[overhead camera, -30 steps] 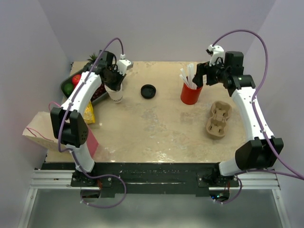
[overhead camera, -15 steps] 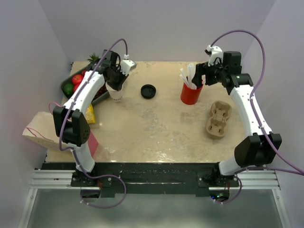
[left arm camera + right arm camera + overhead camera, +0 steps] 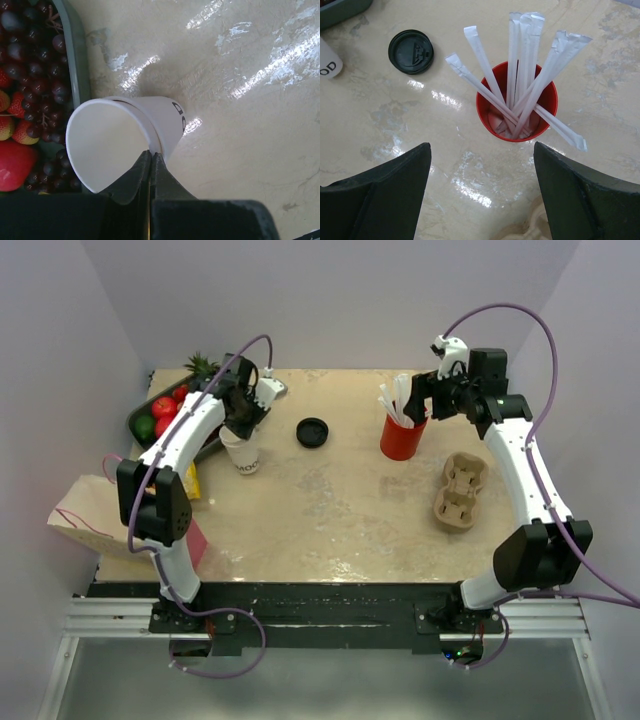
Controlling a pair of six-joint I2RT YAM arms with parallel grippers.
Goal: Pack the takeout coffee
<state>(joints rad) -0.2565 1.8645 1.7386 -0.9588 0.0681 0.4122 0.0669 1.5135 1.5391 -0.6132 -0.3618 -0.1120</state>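
The white paper cup (image 3: 243, 452) is held above the table's left, beside the fruit tray. My left gripper (image 3: 240, 428) is shut on its rim, one finger inside and one outside, as the left wrist view shows on the cup (image 3: 115, 142). The black lid (image 3: 313, 432) lies flat right of the cup, apart from it; it also shows in the right wrist view (image 3: 411, 51). My right gripper (image 3: 422, 400) is open and empty, hovering over the red cup of straws (image 3: 402, 435).
A dark tray of fruit (image 3: 146, 418) sits at the far left, with grapes and strawberries (image 3: 30, 65). A cardboard cup carrier (image 3: 458, 490) lies at the right. A brown paper bag (image 3: 85, 525) hangs off the left edge. The red cup of wrapped straws (image 3: 517, 102) stands upright.
My left gripper has lowered the white cup slightly. The right arm has barely moved.
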